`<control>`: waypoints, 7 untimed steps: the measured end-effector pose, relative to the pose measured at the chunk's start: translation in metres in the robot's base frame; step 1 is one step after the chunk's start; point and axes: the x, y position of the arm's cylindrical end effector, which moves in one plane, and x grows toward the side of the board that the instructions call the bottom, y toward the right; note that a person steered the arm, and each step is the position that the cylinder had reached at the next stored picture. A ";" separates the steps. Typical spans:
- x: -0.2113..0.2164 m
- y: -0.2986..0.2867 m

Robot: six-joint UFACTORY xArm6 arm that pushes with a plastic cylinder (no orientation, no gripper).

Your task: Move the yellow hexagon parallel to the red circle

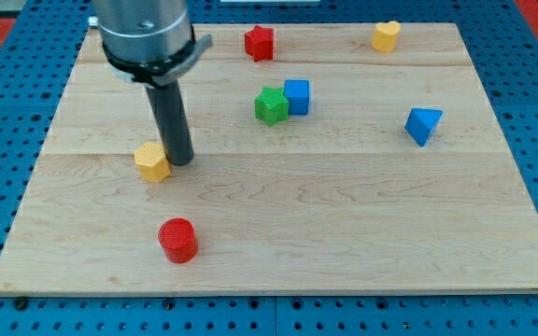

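The yellow hexagon [152,161] lies on the wooden board at the view's left of centre. My tip [179,161] stands right beside it, touching or almost touching its right side. The red circle [177,240] lies below them, nearer the view's bottom edge and slightly to the right of the hexagon. The dark rod rises from the tip to the arm's grey body at the view's top left.
A red star [260,43] and a yellow heart [387,35] lie near the view's top edge. A green star [271,105] touches a blue cube [297,96] at top centre. A blue triangle [422,125] lies at the right. The board [344,233] rests on blue pegboard.
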 end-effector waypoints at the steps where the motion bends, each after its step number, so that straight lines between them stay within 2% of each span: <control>1: -0.015 -0.054; 2: 0.044 -0.056; 3: 0.062 -0.092; 4: 0.073 -0.062; 5: 0.096 -0.072; 6: 0.096 -0.110; 7: 0.041 -0.098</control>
